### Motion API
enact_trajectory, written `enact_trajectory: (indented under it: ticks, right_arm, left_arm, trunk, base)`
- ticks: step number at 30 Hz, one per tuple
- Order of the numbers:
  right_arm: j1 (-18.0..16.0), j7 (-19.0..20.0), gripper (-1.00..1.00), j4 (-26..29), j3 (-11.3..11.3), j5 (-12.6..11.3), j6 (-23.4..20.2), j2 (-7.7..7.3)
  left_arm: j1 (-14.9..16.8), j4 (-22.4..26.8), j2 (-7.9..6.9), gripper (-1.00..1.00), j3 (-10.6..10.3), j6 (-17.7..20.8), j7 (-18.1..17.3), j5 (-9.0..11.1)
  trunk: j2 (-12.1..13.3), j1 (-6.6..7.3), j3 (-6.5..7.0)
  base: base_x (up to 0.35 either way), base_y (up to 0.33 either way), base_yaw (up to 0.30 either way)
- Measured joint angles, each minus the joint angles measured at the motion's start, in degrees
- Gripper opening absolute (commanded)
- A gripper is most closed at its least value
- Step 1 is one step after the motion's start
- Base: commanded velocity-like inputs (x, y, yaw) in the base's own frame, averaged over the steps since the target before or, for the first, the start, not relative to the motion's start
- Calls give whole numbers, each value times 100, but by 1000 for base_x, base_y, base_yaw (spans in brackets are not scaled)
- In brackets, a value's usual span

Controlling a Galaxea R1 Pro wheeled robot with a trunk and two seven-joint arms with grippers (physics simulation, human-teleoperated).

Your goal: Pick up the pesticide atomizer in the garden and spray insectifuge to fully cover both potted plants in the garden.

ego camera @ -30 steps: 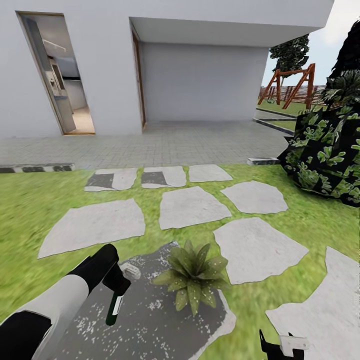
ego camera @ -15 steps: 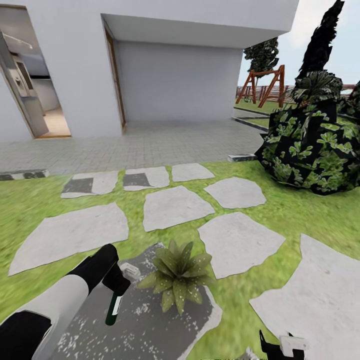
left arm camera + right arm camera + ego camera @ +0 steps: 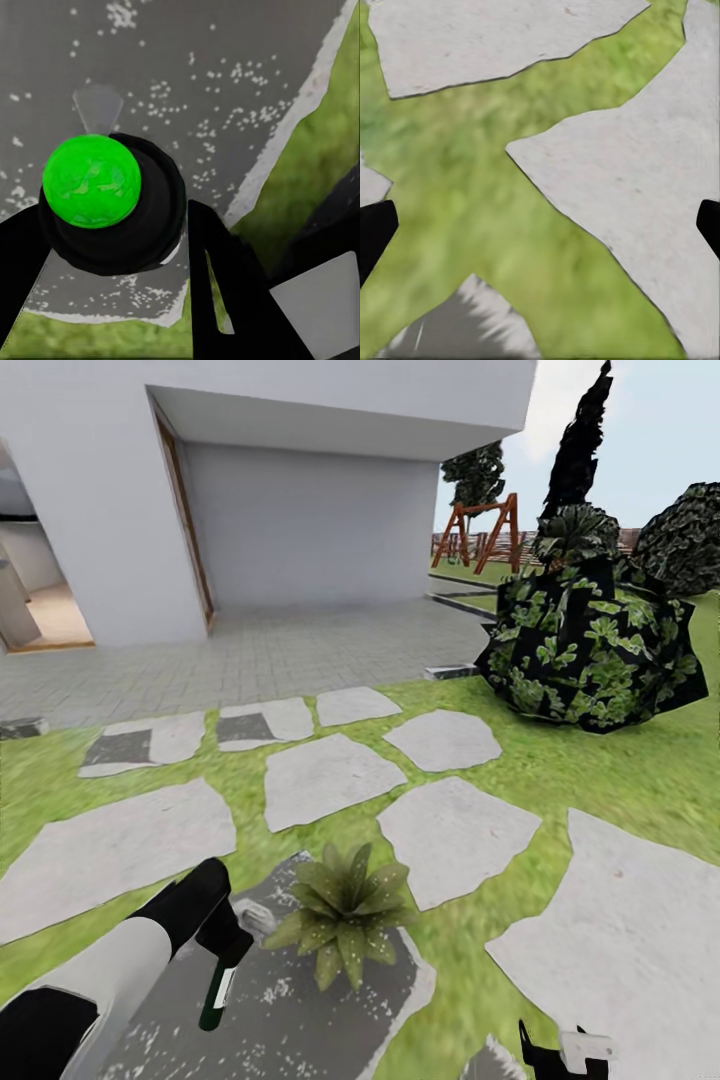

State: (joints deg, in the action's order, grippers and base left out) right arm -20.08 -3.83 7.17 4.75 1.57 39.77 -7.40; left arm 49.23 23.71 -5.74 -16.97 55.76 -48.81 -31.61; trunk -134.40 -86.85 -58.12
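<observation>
Left gripper [image 3: 228, 950] clamped on the pesticide atomizer [image 3: 215, 992] — bottle hangs down from the fingers, long axis near vertical, over a dark wet-speckled stepping stone [image 3: 300, 1020]. One potted plant [image 3: 340, 912] sits just beside the fingers, on that stone's far edge, on the robot's right of the bottle. Left arm clearly nearer. Right gripper [image 3: 540, 225] spread wide, holding nothing — over lawn [image 3: 472, 172] and pale stone.
</observation>
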Motion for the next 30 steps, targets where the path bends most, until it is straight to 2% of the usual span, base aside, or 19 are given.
enact_trajectory:
  ticks: [6, 14, 26, 30]
  right_arm:
    - [0, 0, 100, 0, -1, 0, 0, 0]
    - [4, 0, 100, 2, 1, 0, 0, 0]
    - [3, -1, 100, 1, 8, 1, 3, -1]
    - [0, 0, 100, 0, 0, 0, 1, 0]
  left_arm:
    - [7, -2, 18, -100, -6, 0, -3, 1]
    - [5, -3, 69, -100, 15, -7, -5, 7]
    - [-150, -21, 69, -100, 0, -15, -17, 21]
    - [-151, -19, 15, -100, -2, -5, -17, 14]
  trunk:
    - [0, 0, 0]
    - [0, -2, 0]
    - [0, 0, 0]
    - [0, 0, 0]
  base:
    - [0, 304, -31]
    - [-63, 286, -246]
    - [-26, 15, -272]
    - [0, 218, -94]
